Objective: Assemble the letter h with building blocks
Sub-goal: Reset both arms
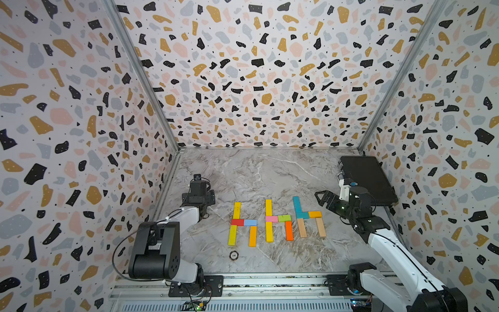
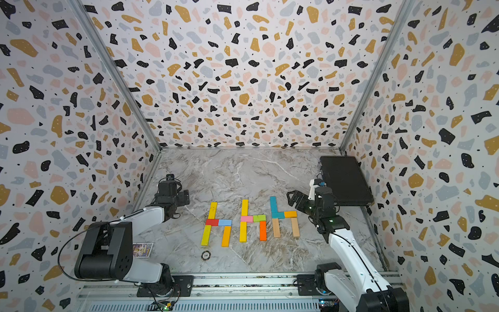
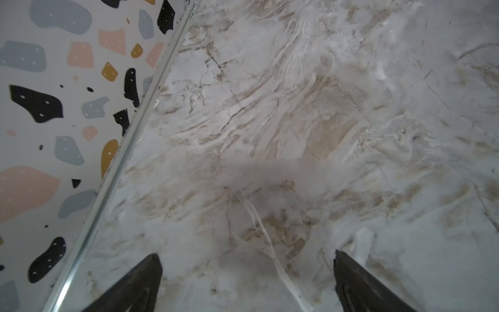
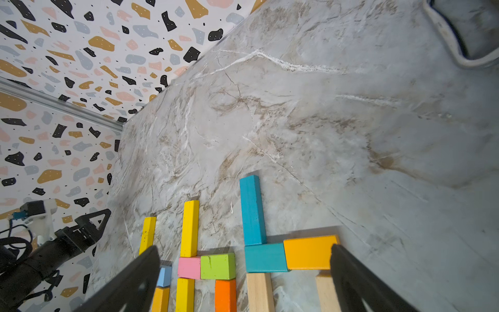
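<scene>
Building blocks lie flat on the marble table as three h shapes side by side. The left one has yellow (image 1: 237, 210), red (image 1: 237, 222), blue (image 1: 250, 222) and orange (image 1: 252, 236) blocks. Yellow (image 1: 268, 207), pink (image 1: 271, 218) and green (image 1: 284, 218) blocks show in the middle one. At the right, a teal long block (image 4: 251, 209), a teal short block (image 4: 266, 258), an orange-yellow block (image 4: 307, 252) and two plain wood blocks (image 1: 302, 227) form the third. My right gripper (image 4: 244, 247) hangs open and empty just right of that third shape. Far left by the wall, my left gripper (image 3: 247, 255) is open over bare marble.
A black case (image 1: 367, 181) lies at the back right, close behind the right arm. A small round disc marked 100 (image 1: 233, 255) sits in front of the left h. A printed card box (image 2: 142, 250) lies behind the left arm's base. A metal rail (image 1: 270, 281) runs along the front edge.
</scene>
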You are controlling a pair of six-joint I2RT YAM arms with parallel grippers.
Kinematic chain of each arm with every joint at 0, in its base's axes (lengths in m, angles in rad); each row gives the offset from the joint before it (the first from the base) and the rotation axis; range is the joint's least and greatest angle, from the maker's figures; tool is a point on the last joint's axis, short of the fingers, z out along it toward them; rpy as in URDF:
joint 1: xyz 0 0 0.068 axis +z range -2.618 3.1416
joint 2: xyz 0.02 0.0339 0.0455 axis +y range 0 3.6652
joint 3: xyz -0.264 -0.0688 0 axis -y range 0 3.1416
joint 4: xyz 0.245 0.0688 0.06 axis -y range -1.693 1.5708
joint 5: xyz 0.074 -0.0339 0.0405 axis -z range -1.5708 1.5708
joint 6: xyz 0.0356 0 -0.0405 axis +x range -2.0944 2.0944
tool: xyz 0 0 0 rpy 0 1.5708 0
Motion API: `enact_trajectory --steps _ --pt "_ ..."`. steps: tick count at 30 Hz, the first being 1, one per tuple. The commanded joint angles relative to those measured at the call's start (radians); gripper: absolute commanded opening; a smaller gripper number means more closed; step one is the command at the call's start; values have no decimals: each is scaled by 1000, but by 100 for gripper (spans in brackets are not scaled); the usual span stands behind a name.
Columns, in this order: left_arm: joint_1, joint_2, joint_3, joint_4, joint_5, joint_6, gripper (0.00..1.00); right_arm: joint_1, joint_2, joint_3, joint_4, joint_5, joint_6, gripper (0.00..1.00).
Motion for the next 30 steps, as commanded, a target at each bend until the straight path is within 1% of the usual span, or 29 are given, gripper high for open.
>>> enact_trajectory --steps 1,2,3,4,8,9,10,11,12,13,14,15,16,17,19,21,22,25,28,30 --pt "12 21 -111 337 112 30 99 1 -19 -12 35 -3 11 100" --pt "13 32 -140 428 110 33 99 1 -19 -13 38 -3 10 100" --pt "13 21 -115 353 114 28 99 1 -18 -14 41 0 10 100" --pt "12 16 -108 324 112 27 99 1 -17 -14 39 9 9 100" --pt "13 12 -191 475 112 24 99 1 -22 1 -19 82 -10 100" --pt "14 14 -222 507 146 27 99 1 -23 5 -29 96 -11 100" --pt "11 55 -262 627 136 36 99 1 -25 5 -31 106 -6 100" --pt "9 90 -272 726 128 44 99 1 -27 2 -30 121 2 100" --pt "9 57 -264 663 131 37 99 1 -27 0 -35 140 9 98" --pt "9 26 -248 579 131 36 99 1 -26 1 -41 156 11 99" --pt "9 30 -252 584 114 30 99 1 -23 2 -48 175 9 100" --pt "9 51 -270 655 73 18 99 1 -18 3 -56 194 13 100" --pt "9 59 -279 687 28 2 99 1 -12 8 -66 214 17 100" --pt "9 45 -280 675 -14 -19 99 1 -3 15 -80 240 23 100" --pt "9 27 -273 627 -31 -32 99 1 15 31 -92 274 23 100" --pt "9 35 -276 641 -31 -29 99 1 34 49 -94 336 21 100" --pt "9 40 -279 656 -31 -29 99 1 41 54 -84 354 1 99" --pt "9 41 -280 662 -31 -29 99 1 71 77 -43 426 -158 99" --pt "9 39 -279 656 -32 -29 99 1 89 79 17 575 -274 99" --pt "9 39 -279 656 -32 -30 99 1 91 29 183 654 -396 99"
